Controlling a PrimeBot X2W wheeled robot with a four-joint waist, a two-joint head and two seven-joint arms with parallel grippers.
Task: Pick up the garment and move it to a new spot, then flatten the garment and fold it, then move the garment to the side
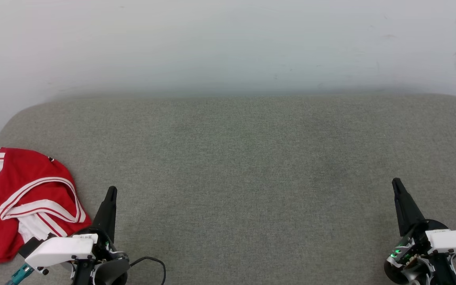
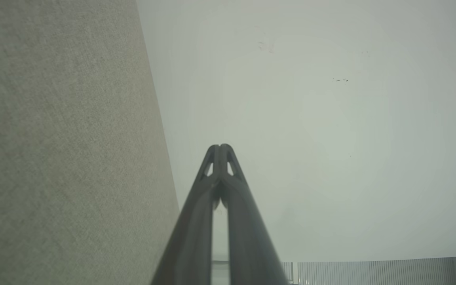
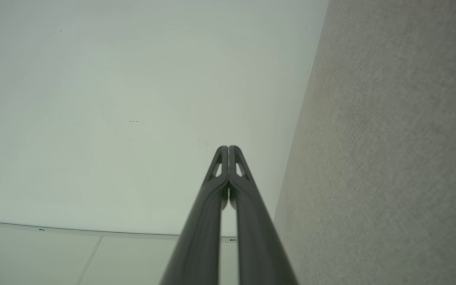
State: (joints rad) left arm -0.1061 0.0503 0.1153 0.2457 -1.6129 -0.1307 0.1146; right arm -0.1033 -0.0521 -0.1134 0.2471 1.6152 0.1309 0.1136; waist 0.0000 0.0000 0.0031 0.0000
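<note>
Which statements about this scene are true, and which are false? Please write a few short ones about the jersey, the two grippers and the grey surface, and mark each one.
1. The garment lies crumpled at the left edge of the grey surface. True.
2. The left gripper holds the garment. False: its fingers are shut on nothing and point up beside the garment.
3. The right gripper is shut, with nothing between its fingers. True.
4. The garment is folded flat in the middle of the grey surface. False: it is bunched up at the left, with one white sleeve and the striped trim showing.
</note>
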